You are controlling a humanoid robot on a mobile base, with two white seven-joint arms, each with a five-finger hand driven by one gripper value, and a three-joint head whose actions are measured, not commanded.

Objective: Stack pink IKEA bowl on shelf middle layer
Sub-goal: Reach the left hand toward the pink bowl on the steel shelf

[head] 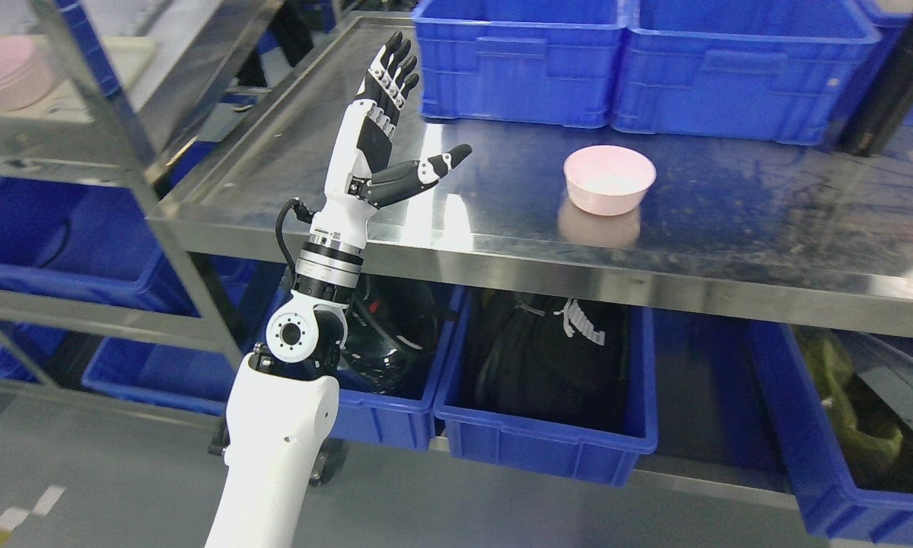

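At the far left you have a steel rack [114,144], and on its shelf, in the upper left corner, sits a stack of pink bowls [9,72], blurred and partly cut by the frame edge. Blue bins [38,243] fill the rack's lower level.

Next comes your left arm [285,426], rising from the bottom edge left of the middle. Your left hand [376,137] is raised over the left part of the steel table [730,228], palm facing right. Its fingers [392,68] are straight and held side by side, pointing up and away, while the thumb [426,171] juts out to the right. It grips nothing and touches nothing.

Further right, the bowl [609,180] stands upright on the table, well apart from your hand, with its reflection showing on the metal just in front of it. It looks empty.

Behind it, two blue crates [631,68] stand side by side along the back of the table. At the far right, a dark cylinder [894,84] leans by the crates; you cannot tell what it is.

Under the table, more blue tubs [540,449] hold dark items.
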